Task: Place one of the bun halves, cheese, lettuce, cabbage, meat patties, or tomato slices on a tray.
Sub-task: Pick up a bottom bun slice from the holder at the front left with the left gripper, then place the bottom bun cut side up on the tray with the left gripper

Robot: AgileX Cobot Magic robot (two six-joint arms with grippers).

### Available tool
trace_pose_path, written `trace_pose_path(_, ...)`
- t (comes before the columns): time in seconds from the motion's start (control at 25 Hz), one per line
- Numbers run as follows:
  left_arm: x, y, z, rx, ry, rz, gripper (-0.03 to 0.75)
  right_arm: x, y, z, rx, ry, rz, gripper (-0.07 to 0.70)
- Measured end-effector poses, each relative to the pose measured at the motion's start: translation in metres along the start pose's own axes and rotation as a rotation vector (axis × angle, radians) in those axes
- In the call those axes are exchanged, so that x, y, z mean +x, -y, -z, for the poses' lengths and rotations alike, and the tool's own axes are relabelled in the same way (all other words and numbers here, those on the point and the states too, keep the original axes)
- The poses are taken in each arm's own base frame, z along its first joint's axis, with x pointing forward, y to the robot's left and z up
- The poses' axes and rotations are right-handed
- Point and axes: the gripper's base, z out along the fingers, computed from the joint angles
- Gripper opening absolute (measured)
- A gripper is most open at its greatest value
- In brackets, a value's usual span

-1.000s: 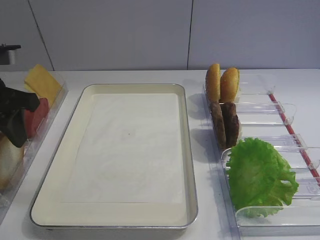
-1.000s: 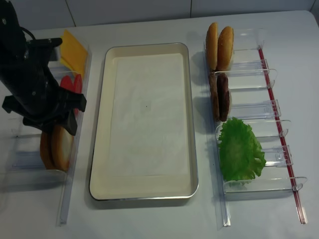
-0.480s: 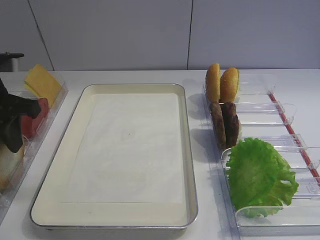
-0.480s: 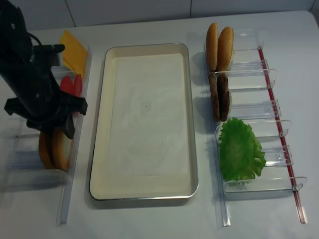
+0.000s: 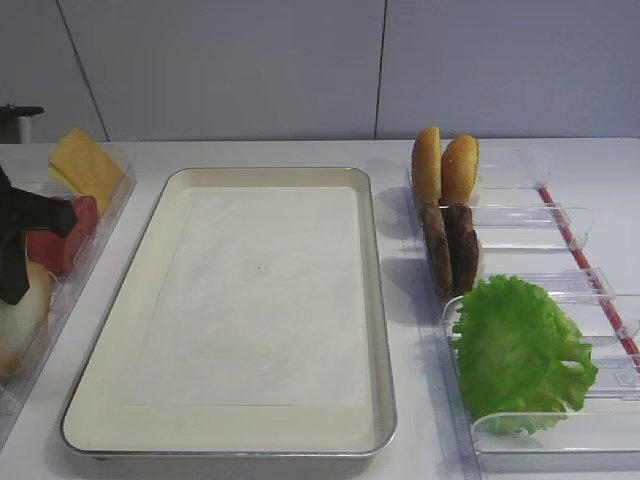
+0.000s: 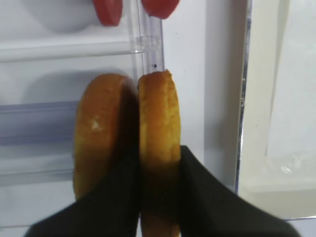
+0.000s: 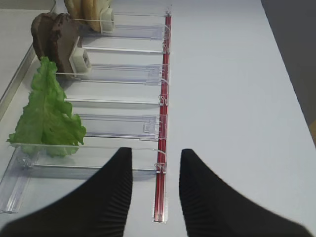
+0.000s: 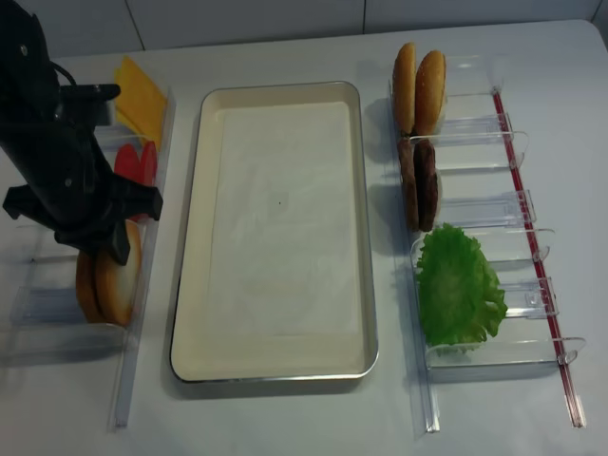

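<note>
Cream-coloured tray lying mid-frame on the white tabletop, lined with white paper and carrying nothing; left gripper low at the left edge of both high views, jaws pinched on the bun half nearer the tray, one black finger on its tray side, the other wedged in the gap against the second bun half; both halves standing on edge in a clear plastic rack at lower left of the overhead view.

Red tomato slices just above the buns in the same rack; pale yellow cheese leaning at upper left.

Right of the tray, a second clear rack with a red strip down its outer edge; two orange-golden discs upright at the top, two dark meat patties on edge below them, bright-green lettuce at lower right.

Right gripper at the bottom of its wrist view over the rack's near end, jaws parted, nothing between them.

No brand, label or readable writing visible anywhere.
</note>
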Motion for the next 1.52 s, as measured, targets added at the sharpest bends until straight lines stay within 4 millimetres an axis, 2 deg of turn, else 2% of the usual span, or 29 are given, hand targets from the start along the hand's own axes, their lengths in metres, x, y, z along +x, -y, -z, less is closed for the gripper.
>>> trace_pose_path(0.36, 0.016, 0.001, 0.028, 0.033, 0.094, 0.004, 0.137, 0.000, 0.000, 0.000, 0.000, 0.000, 0.000, 0.258)
trace_pose_path(0.64, 0.038, 0.005, 0.061, 0.102, 0.217, 0.013, 0.137, 0.000, 0.000, 0.000, 0.000, 0.000, 0.002, 0.258)
trace_pose_path(0.84, 0.050, 0.021, 0.076, 0.287, 0.253, -0.044, 0.137, 0.000, 0.000, 0.000, 0.000, 0.000, 0.002, 0.258)
trace_pose_path(1.0, 0.045, 0.038, 0.068, 0.469, 0.221, -0.117, 0.137, 0.000, 0.000, 0.000, 0.000, 0.000, 0.002, 0.258)
trace_pose_path(1.2, 0.025, 0.052, 0.034, 0.626, 0.132, -0.209, 0.137, 0.000, 0.000, 0.000, 0.000, 0.000, 0.002, 0.258)
trace_pose_path(1.4, 0.002, 0.067, 0.013, 0.823, 0.150, -0.262, 0.137, 0.000, 0.000, 0.000, 0.000, 0.000, 0.002, 0.258)
trace_pose_path(1.52, -0.008, 0.069, -0.003, 0.850, 0.130, -0.270, 0.135, 0.000, 0.000, 0.000, 0.000, 0.000, 0.002, 0.258)
